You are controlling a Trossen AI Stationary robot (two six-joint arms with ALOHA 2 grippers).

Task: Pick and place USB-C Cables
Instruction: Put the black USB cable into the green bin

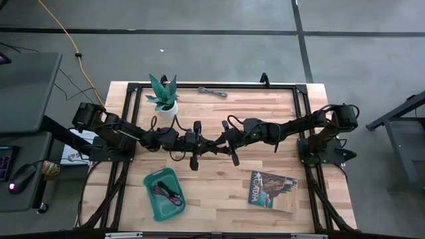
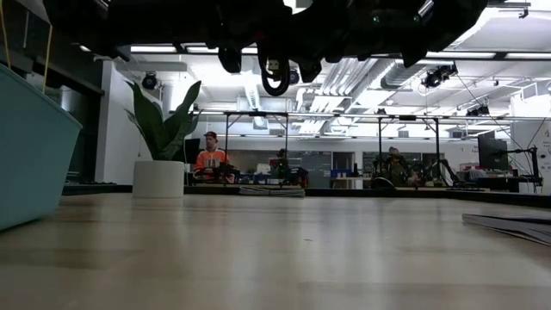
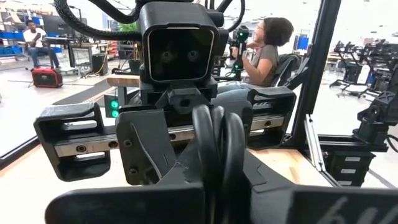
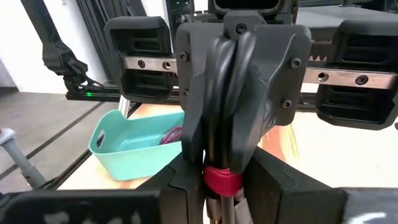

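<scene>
My left gripper [image 1: 206,142] and my right gripper [image 1: 221,141] meet fingertip to fingertip high above the middle of the table. Both are shut on the black cable with the red strap [image 2: 275,77], which shows in the low view as a small loop under the grippers. The grey cable [image 1: 212,91] lies on the wood near the far edge. The maroon-purple cable [image 1: 166,194] lies inside the teal tray [image 1: 151,180]. My left gripper [image 3: 214,196] pinches the black coil's loops [image 4: 227,93] between its two fingers, coming level from the table's left. The coil is lifted clear of the table. My right gripper [image 4: 224,190] pinches the same coil at its red strap [image 4: 222,178] between its two fingers, coming level from the table's right, opposite the other gripper.
A potted plant [image 1: 163,99] stands near the far left of the table. A magazine [image 1: 272,189] lies near the right front. The teal tray sits near the left front. A black frame [image 1: 302,93] runs round the table. People sit in the room beyond.
</scene>
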